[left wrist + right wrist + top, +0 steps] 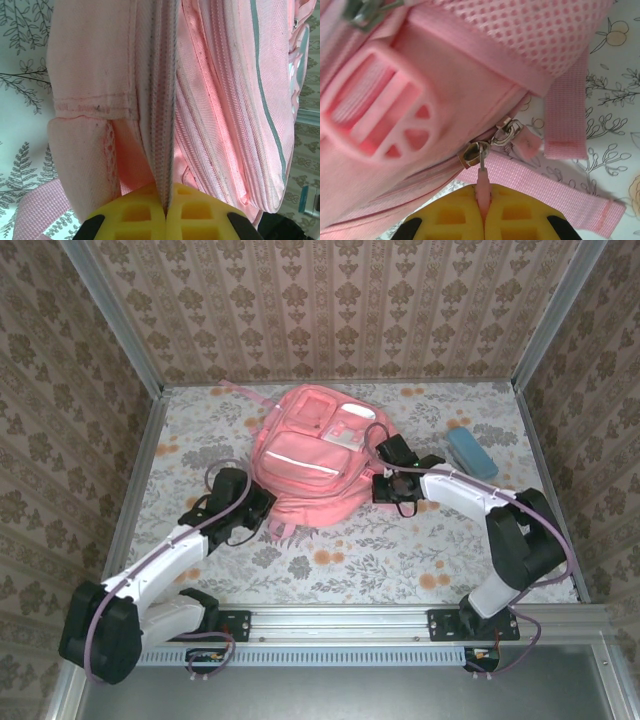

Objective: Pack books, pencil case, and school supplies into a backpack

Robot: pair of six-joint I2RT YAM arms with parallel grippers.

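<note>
Top external view: a pink backpack (305, 465) lies flat on a flower-patterned table (400, 560), front pockets facing up. A light blue pencil case (472, 452) lies to the right of the backpack, near but not touching it. The left gripper (266, 504) meets the backpack's near left corner; the right gripper (384, 487) meets its right edge.

Left wrist view: the yellow fingers (135, 215) are pressed together, pinching a thin upright fold (161, 125) of pink fabric at the backpack's edge (ribbed like zip tape).

Right wrist view: the yellow fingers (450, 215) are likewise closed, clamped on a small pink zip pull (482, 182) that hangs from a metal slider (474, 154) on the backpack. A second slider (507, 134) sits just beside the first. A pink plastic buckle (375, 107) sits on the backpack's side, and a pink strap (565, 115) trails from the backpack over the table.
</note>
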